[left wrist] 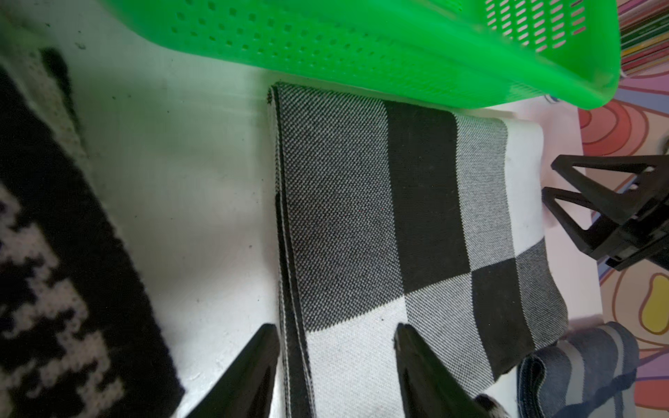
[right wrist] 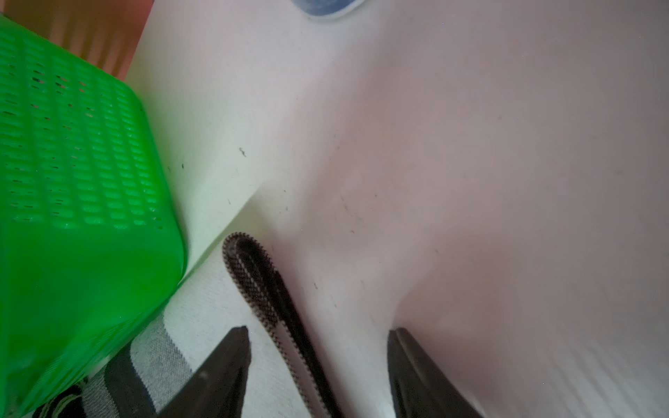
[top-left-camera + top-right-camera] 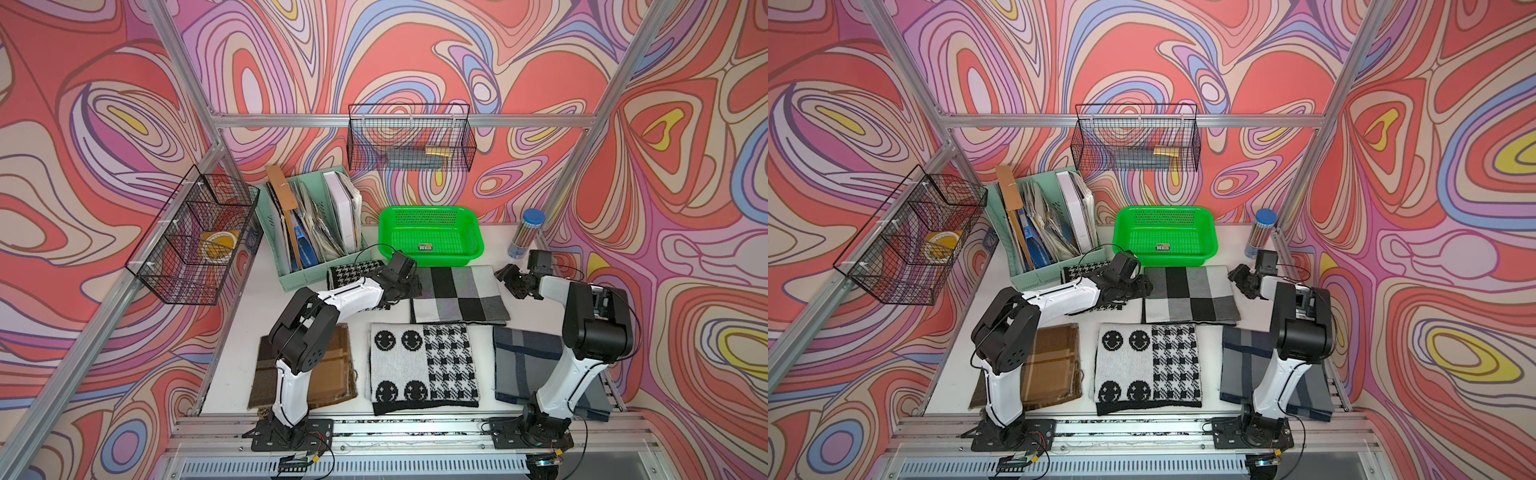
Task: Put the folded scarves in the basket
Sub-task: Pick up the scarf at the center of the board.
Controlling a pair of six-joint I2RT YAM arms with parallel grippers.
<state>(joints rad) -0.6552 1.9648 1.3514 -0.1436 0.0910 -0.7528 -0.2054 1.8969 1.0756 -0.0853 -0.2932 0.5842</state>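
White tabletop, swirl-patterned walls on three sides. Nearest the arm bases we recorded three folded scarves in a row: a brown woven scarf, a black-and-white knit scarf with smiley faces and checks, and a blue-grey plaid scarf partly under the right arm.

Behind these lay the folded grey, black and white block-checked scarf, flat on the table. Its far edge lay just in front of the bright green perforated plastic basket, whose flared rim overhung that edge in the left wrist view.

The left gripper sat at the scarf's left edge with its fingers apart. The layered edge ran between them and nothing was clamped. The right gripper was at the opposite edge, likewise spread around the folded edge, not pinching it.

A black-and-white houndstooth scarf lay under the left forearm.

At the rear, the basket stood on the table with a small item on its bottom, too small to identify. Beside it were a mint-green file organiser and a clear tube with a blue cap. Two black wire baskets hung on the frame.
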